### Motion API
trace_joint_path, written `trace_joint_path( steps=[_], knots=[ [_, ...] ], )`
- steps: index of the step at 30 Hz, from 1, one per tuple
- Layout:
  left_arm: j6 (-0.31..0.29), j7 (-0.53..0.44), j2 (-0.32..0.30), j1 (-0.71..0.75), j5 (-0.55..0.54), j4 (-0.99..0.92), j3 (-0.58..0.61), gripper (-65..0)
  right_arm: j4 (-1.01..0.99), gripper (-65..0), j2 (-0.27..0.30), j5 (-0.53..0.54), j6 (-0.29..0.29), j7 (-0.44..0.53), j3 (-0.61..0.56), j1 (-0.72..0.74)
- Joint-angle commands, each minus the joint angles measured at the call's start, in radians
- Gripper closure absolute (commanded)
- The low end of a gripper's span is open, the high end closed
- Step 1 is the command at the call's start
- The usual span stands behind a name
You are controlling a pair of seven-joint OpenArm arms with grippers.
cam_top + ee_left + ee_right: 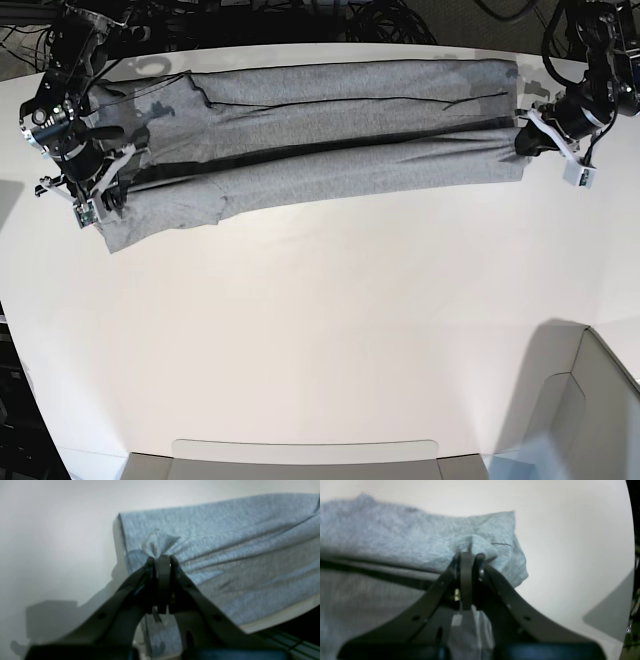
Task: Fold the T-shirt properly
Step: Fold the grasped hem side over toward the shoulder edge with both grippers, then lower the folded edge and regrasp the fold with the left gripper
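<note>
The heather-grey T-shirt [330,135] is stretched into a long band across the far side of the white table [350,330], plain side showing, with no lettering visible. A lifted layer casts a dark shadow line along its length. My left gripper [527,138] is shut on the shirt's right end; in the left wrist view the jaws [162,558] pinch a puckered bunch of the cloth [225,555]. My right gripper [108,165] is shut on the shirt's left end, near a sleeve; in the right wrist view it [468,555] pinches a fold of the fabric [395,537].
Black cables [380,20] lie behind the table's far edge. A grey panel [590,410] stands at the near right corner and a pale tray edge [300,455] lies along the near side. The table edge curves close to both arms.
</note>
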Motion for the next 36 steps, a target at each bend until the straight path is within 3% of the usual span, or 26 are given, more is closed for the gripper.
trace_joint_path(
  steps=[1, 8, 26, 34, 36],
  knots=[
    [-0.003, -0.019, -0.021, 0.008, -0.011, 0.017, -0.013, 0.0, 0.022, 0.0, 0.0, 0.01, 0.011, 0.022, 0.026, 0.004],
    [-0.003, -0.024, -0.021, 0.073, -0.011, 0.068, -0.013, 0.0, 0.027, 0.0, -0.04, 0.0, 0.011, 0.022, 0.155, -0.017],
    [0.001, -0.024, 0.025, 0.112, -0.006, 0.091, -0.013, 0.0, 0.027, 0.0, -0.037, 0.004, 0.011, 0.028, 0.157, -0.186],
    [0.003, -0.018, 0.027, 0.123, -0.005, 0.09, -0.013, 0.0, 0.027, 0.0, -0.04, 0.001, 0.011, 0.028, 0.154, -0.187],
    [-0.002, -0.025, 0.027, 0.123, -0.005, 0.091, -0.013, -11.4, 0.027, 0.0, -0.04, 0.001, 0.011, 0.028, 0.151, -0.187]
  ],
)
